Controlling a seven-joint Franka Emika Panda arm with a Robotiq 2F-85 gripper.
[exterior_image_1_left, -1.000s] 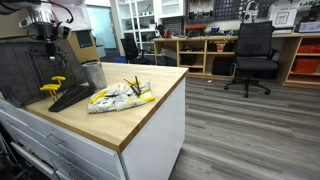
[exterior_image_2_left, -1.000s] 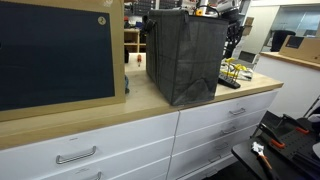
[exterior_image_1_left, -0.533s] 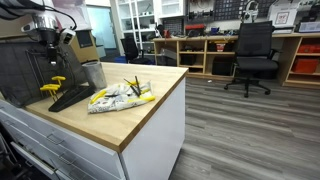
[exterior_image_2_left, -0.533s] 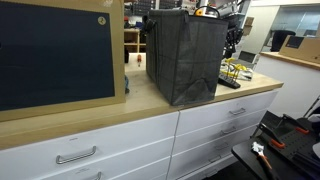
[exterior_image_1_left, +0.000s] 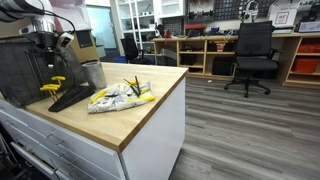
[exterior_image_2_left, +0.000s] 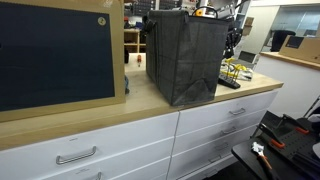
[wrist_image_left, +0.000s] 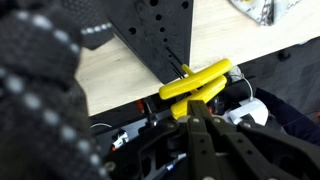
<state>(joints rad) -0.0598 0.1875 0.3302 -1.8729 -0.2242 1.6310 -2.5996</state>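
Gripper (wrist_image_left: 190, 118) | my jaws pressed together | yellow handles (wrist_image_left: 198, 82) beside bag (exterior_image_1_left: 20, 68), just beyond my fingertips, lying crosswise.

A wooden desk (exterior_image_1_left: 140, 118) with white drawers is seen in both exterior views. A big grey bag (exterior_image_2_left: 185, 55) is stood on it. Near the bag, a shiny cup (exterior_image_1_left: 93, 74), a black stand (exterior_image_1_left: 70, 97) and a see-through bag (exterior_image_1_left: 118, 97) full of yellow things are set down. A cardboard box with a dark panel on its side is stood on the desk too.
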